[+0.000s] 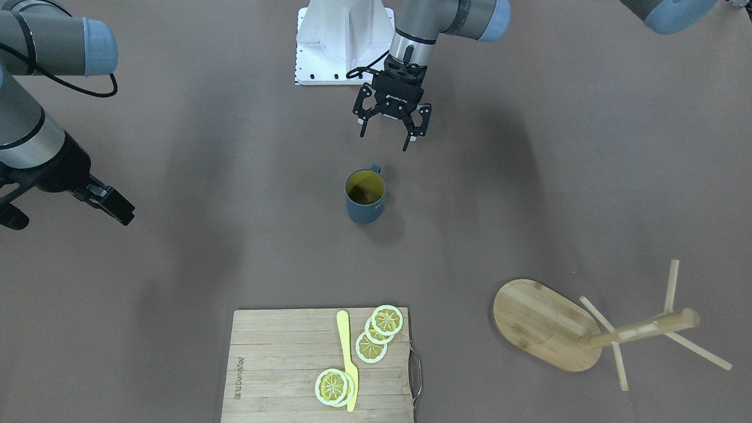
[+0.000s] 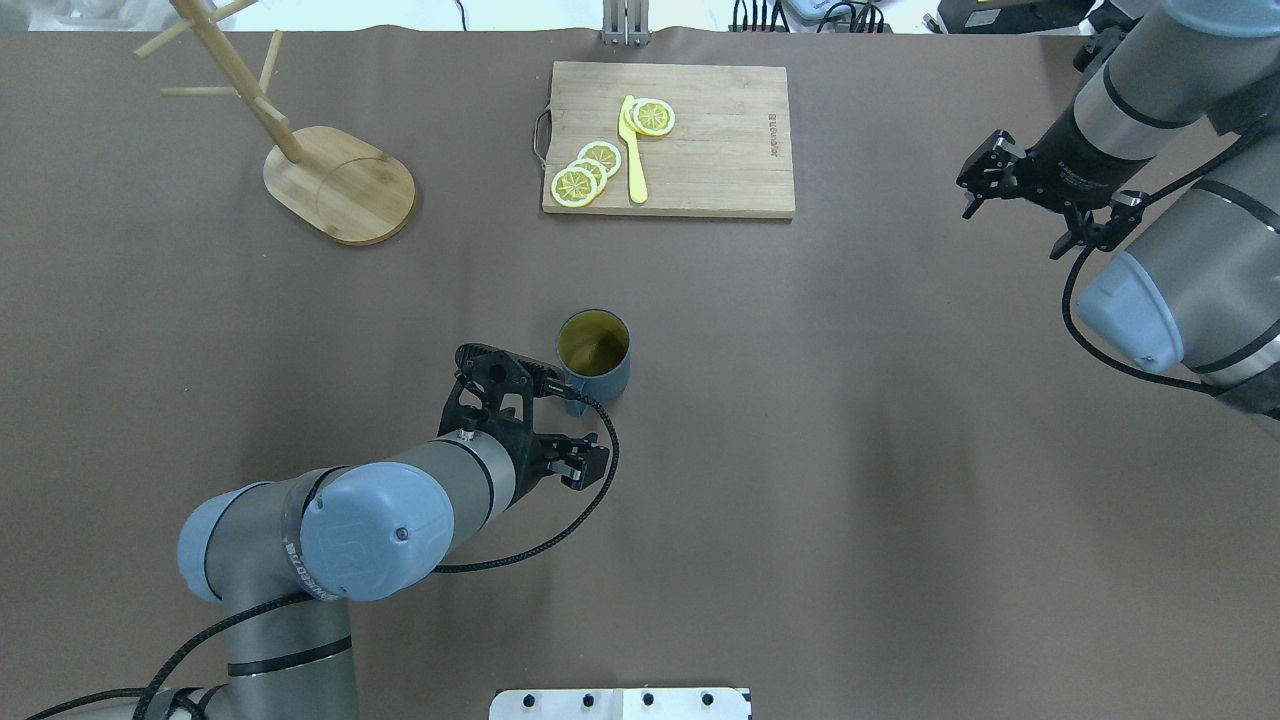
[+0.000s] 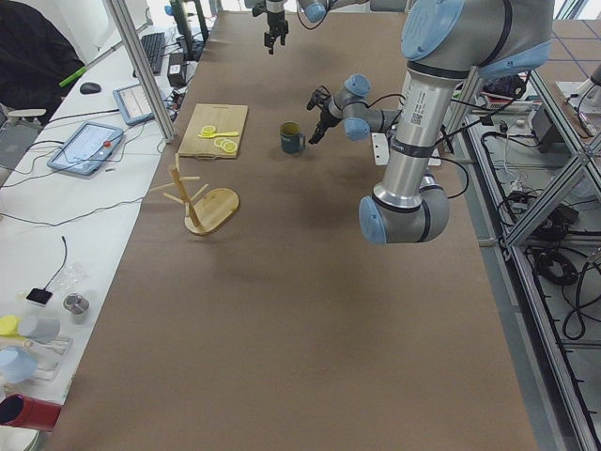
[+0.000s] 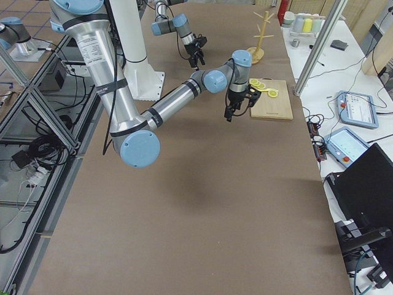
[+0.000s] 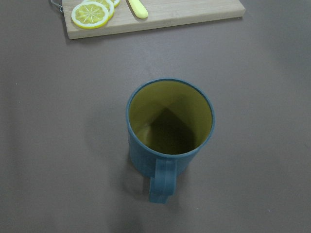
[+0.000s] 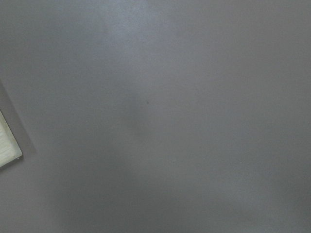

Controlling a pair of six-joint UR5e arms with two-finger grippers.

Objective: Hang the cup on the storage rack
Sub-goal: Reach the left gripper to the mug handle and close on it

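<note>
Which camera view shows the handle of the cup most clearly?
The left wrist view: the cup fills the middle and its handle faces the camera, unobstructed. The front-facing view shows only a small piece of handle behind the rim. In the overhead view the left end effector largely hides it. In the side views the cup is tiny.

Left end effector (image 1: 383, 141) open (right (image 2: 1010, 233) too).

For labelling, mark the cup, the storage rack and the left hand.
cup (image 1: 364, 212), front-facing view, outer wall below the rim.
storage rack (image 1: 531, 317), front-facing view, bare oval base.
left hand (image 1: 386, 138), front-facing view, midway between its fingertips.
</note>
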